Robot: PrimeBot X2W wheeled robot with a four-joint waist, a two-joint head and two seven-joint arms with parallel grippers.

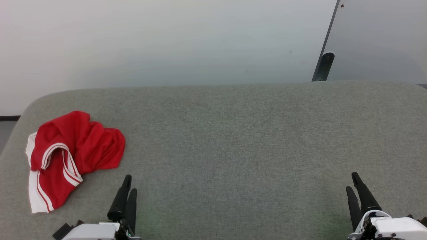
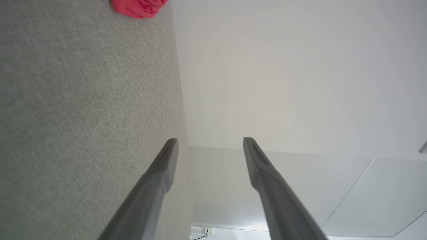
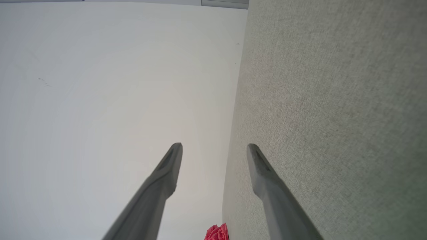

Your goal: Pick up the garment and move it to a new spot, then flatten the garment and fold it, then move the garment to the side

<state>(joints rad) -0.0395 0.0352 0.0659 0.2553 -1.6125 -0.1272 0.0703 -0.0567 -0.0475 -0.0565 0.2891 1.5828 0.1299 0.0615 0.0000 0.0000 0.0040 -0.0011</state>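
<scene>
Pretty sure this is a robotics lab or test room, not somebody's home. The bench is a big table (image 1: 233, 133) covered in grey-green felt-like fabric with rounded corners, and behind it is a plain white wall (image 1: 133, 40). Off to the right stands a pale partition panel (image 1: 377, 40) with a dark edge and a black bracket (image 1: 325, 65) at its foot. Low on the wall is what looks like a socket (image 2: 208, 230) with a cable. A robot's left gripper (image 1: 130, 183) and right gripper (image 1: 351, 181) hang over the near edge, with a crumpled red-and-white garment (image 1: 71, 153) as the prop.
</scene>
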